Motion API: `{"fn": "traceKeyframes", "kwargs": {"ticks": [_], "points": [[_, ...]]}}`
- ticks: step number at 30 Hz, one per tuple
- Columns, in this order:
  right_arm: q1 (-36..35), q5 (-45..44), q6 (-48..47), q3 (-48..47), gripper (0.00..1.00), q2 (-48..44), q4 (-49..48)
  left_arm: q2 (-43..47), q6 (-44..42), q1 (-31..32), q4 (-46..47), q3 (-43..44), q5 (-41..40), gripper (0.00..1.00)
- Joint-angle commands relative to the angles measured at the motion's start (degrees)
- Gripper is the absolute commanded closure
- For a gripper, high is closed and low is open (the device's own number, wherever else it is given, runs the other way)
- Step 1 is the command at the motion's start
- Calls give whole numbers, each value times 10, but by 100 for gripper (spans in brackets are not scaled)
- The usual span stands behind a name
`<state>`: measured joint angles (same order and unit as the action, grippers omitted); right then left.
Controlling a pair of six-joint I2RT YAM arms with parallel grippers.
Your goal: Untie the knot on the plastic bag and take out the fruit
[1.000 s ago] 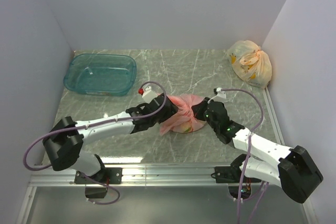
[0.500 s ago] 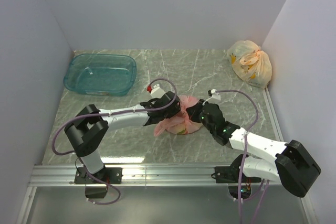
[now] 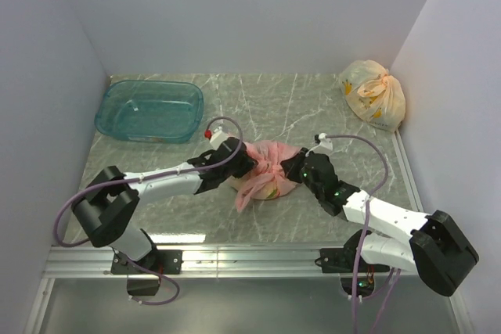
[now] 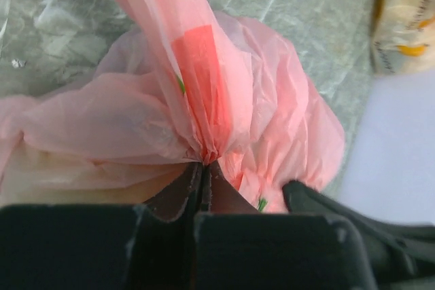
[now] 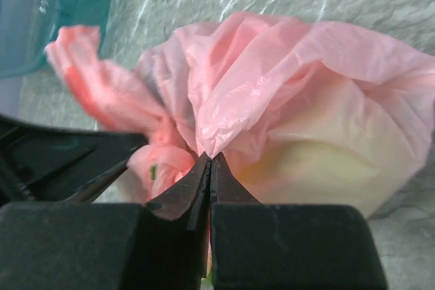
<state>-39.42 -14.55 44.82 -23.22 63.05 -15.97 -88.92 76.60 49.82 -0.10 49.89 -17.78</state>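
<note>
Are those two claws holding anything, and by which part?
Yes, both pinch the pink plastic bag: the left gripper a gathered strip of it, the right gripper a bunched fold.

You are viewing a thin, crinkly, translucent plastic bag (image 3: 270,168) on a glossy, marbled table (image 3: 313,107); far left, a smooth clear-plastic tub (image 3: 150,84).

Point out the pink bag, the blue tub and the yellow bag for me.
pink bag (image 3: 270,163), overhead view, its crumpled middle.
blue tub (image 3: 149,111), overhead view, its bare floor.
yellow bag (image 3: 374,103), overhead view, its bulging side below the knot.
</note>
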Motion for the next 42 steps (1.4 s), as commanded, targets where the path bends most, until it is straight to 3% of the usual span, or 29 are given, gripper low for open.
{"fn": "traceKeyframes", "kwargs": {"ticks": [1,5,18,25,29,31,32,35,38,42], "points": [[55,-46,-3,10,100,-29,30,45,-57,-60,-11,-42,-2,99],[106,-18,-13,13,100,-46,46,81,-109,-107,-9,-67,19,99],[144,-12,-52,-41,100,-103,115,175,-240,-201,-28,-113,29,99],[237,19,-63,-67,100,-118,174,208,-265,-266,-75,-129,20,99],[226,102,-112,-106,100,-94,182,203,-269,-266,-33,-145,94,100],[187,113,-138,-138,100,-83,208,200,-267,-265,-12,-150,135,100],[169,105,-165,-151,80,-82,219,198,-265,-266,-8,-146,144,100],[87,50,-235,-203,51,-86,261,191,-261,-264,-10,-130,173,99],[29,31,-312,-256,42,-82,298,192,-263,-258,-30,-111,173,99],[-31,58,-414,-320,39,-38,346,195,-274,-253,-58,-84,181,99]]}}
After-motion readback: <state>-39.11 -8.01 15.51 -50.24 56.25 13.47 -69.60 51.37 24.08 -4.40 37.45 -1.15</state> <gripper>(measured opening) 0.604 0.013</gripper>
